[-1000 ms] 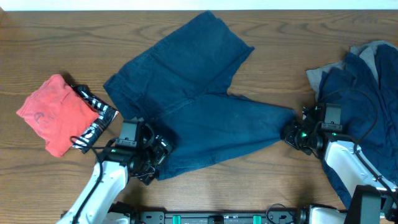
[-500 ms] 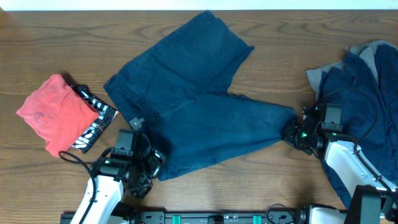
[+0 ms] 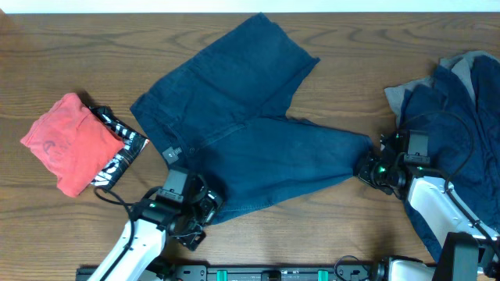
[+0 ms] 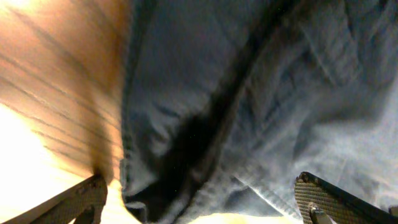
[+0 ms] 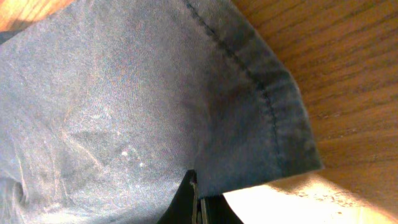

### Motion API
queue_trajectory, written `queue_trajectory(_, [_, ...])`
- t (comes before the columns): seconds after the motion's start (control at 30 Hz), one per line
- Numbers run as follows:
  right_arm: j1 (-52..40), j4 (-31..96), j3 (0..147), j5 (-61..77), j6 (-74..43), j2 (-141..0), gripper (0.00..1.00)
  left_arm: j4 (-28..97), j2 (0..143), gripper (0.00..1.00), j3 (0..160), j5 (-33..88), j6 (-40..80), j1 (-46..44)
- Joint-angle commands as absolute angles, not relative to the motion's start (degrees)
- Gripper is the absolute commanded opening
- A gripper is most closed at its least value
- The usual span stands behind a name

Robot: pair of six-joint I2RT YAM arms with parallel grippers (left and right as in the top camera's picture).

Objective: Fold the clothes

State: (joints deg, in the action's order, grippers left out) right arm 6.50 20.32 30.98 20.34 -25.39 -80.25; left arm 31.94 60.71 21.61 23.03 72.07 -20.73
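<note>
Front edge of the table (image 3: pixel 47 70), left of middle: left claw (image 3: pixel 201 212) has its jaws wide. It straddles the near corner of the navy trousers (image 3: pixel 250 133), at what looks like the waistband end. In the left wrist view the cloth edge lies between the two fingers (image 4: pixel 68 202); nothing is pinched yet.

Right of middle, a little farther back: right claw (image 3: pixel 366 167) is closed on the side edge of the near trouser leg. The right wrist view shows the side edge caught at the fingertip, with the stitched hem corner free to the right.

Table centre: the trousers are spread fairly flat. One leg runs right to the right claw and the other angles toward the far edge.

Left edge: a folded red garment (image 3: pixel 66 140) with a black-and-white piece (image 3: pixel 117 156) touching it.

Right edge: a loose pile of navy and grey clothes (image 3: pixel 461 101), unfolded.

Judgement: the step in hand is taking hold for the first fold, with one end gripped and the other only lined up. Next, the left claw should close on the waist corner. Then both claws should lift together and carry the near leg over the far one, keeping the cloth taut.
</note>
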Motion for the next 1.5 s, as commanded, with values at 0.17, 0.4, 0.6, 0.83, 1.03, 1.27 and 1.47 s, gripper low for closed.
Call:
queue_trajectory(0.17, [5.96, 21.28, 31.73, 19.31, -24.6, -80.86, 0.01, 26.11, 65.93, 0.06, 19.88, 18.55, 74.63, -23.7])
queue_trajectory(0.4, [6.37, 25.96, 35.2, 17.28, -23.62, -80.2, 0.01, 26.13, 63.07, 0.06, 23.24, 26.46, 67.16, -23.73])
queue_trajectory(0.6, [7.94, 36.53, 46.52, 14.76, -19.35, -77.25, 0.01, 33.41, 57.49, 0.06, 30.37, 30.11, 62.19, -27.79])
queue_trajectory(0.83, [10.15, 45.67, 59.59, 11.86, -17.15, -73.58, 0.01, 42.28, 51.46, 0.06, 35.51, 24.27, 63.05, -39.62])
queue_trajectory(1.03, [10.15, 50.59, 68.1, 9.65, -10.7, -73.28, 0.01, 43.46, 47.0, 0.06, 35.97, 11.68, 70.26, -51.88])
queue_trajectory(1.27, [10.04, 49.87, 74.26, 9.47, -8.84, -73.3, 0.01, 43.44, 47.16, 0.06, 35.97, -5.74, 72.58, -57.01])
queue_trajectory(1.47, [10.04, 50.0, 75.42, 9.43, -8.86, -73.3, 0.01, 43.44, 48.27, 0.06, 35.97, -11.62, 65.47, -52.69])
